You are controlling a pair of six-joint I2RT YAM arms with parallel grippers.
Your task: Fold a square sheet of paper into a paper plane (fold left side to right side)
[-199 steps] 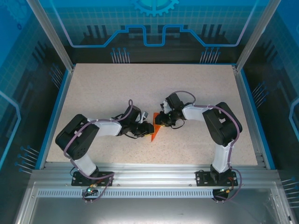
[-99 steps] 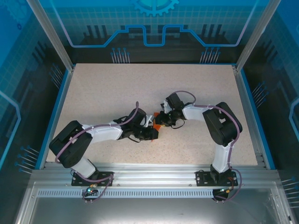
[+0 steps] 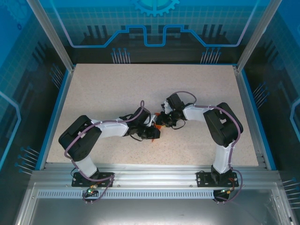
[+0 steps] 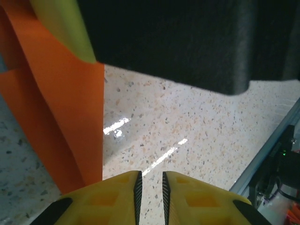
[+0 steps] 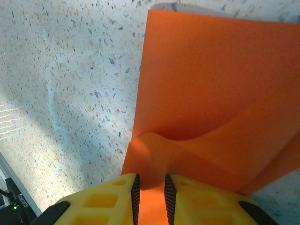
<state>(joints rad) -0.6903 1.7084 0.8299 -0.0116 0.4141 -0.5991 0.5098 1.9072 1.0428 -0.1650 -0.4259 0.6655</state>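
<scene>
Left tool [image 4: 149, 176] slid rightward, nearly pressed together; right tool [image 5: 150, 178] stands part open over buckled orange paper [image 5: 211, 84].

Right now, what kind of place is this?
Probably a robotics lab cell: an aluminium frame and blue printed panels enclose a speckled table with a left arm and a right arm bolted on.

Bright light glints off the table [image 4: 187, 140]; close paper [image 4: 61, 117] slightly soft.

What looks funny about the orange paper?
The thin bright orange paper sheet is not lying flat. Beside the right tool, which stands part open at its edge, it bulges up in a wavy hump above the speckled beige table, buckled rather than neatly creased.
</scene>
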